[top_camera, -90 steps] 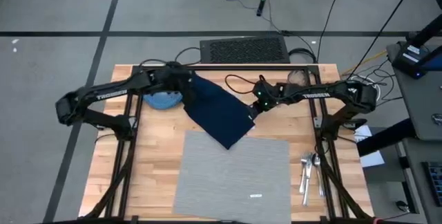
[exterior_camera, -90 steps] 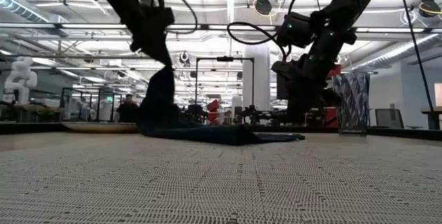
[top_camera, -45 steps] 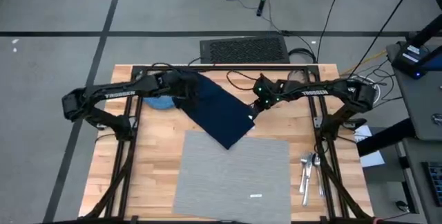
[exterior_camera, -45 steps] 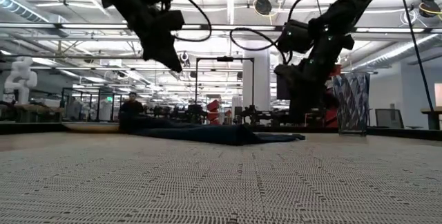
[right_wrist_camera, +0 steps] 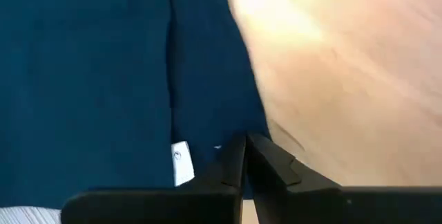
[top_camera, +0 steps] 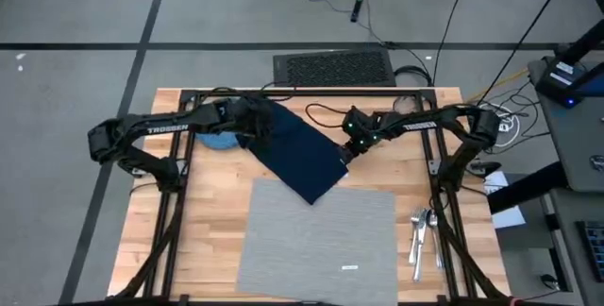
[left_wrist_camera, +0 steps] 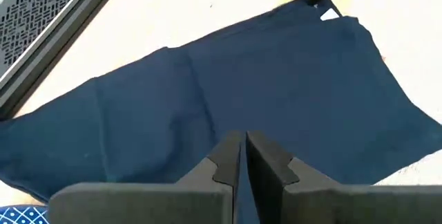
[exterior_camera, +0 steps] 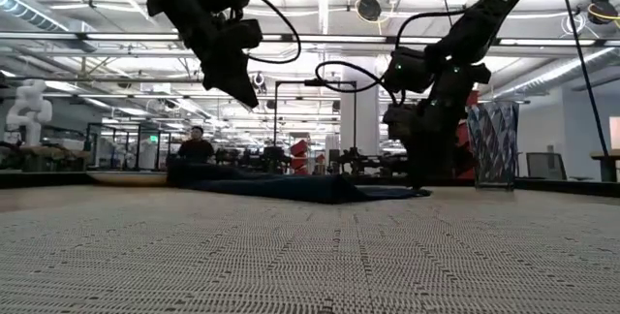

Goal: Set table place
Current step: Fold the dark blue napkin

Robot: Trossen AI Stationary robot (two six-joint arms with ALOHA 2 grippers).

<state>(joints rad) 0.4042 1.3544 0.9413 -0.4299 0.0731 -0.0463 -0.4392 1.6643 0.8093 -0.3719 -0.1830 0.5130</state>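
Your left arm reaches in from the left edge of the tabletop [top_camera: 198,240], stretched almost level across the far half, with its wrist bent over the far-left end of the navy napkin [top_camera: 300,155]. The left tool [left_wrist_camera: 244,160] hangs above the cloth with its two fingers pressed together and nothing between them; in the low view you see it raised clear of the fabric, pointing down and slightly inward.

Your right arm comes in from the right edge in a mirrored pose, its forearm running level toward the centre and the wrist dropping at the napkin's right-hand edge. The right tool [right_wrist_camera: 245,158] is also pinched together, its tips at the border where the navy cloth meets the bare wood, beside a small white tag [right_wrist_camera: 181,162] on the cloth. You cannot tell whether it grips the hem.

The napkin lies flat and slanted across the middle of the far half, its near corner overlapping the far edge of the grey placemat [top_camera: 319,240]. The placemat sits centred against the near edge. A blue dish [top_camera: 219,139] peeks out beneath the left arm, and cutlery [top_camera: 421,232] lies near the right edge.
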